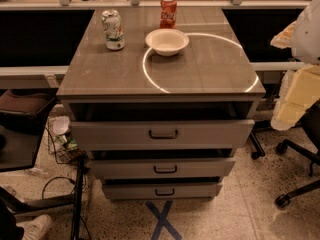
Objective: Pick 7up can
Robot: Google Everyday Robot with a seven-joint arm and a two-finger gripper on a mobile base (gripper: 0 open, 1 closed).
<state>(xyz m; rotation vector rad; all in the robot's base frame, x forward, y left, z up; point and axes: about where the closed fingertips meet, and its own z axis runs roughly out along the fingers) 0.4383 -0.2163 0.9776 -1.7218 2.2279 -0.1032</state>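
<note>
The 7up can point(113, 30) is white and silver with green markings. It stands upright near the back left of the grey cabinet top point(115, 74). A red-orange soda can point(168, 12) stands upright at the back middle. My arm shows as white and cream parts at the right edge of the view, and my gripper point(284, 36) sits there, beyond the right side of the cabinet top. It is far to the right of the 7up can and holds nothing that I can see.
A white bowl point(167, 41) sits a little in front of the red-orange can. The cabinet has three drawers point(162, 133) pulled slightly out. Office chair legs point(295, 159) stand on the floor at right. A dark chair and wire basket point(62, 144) are at left.
</note>
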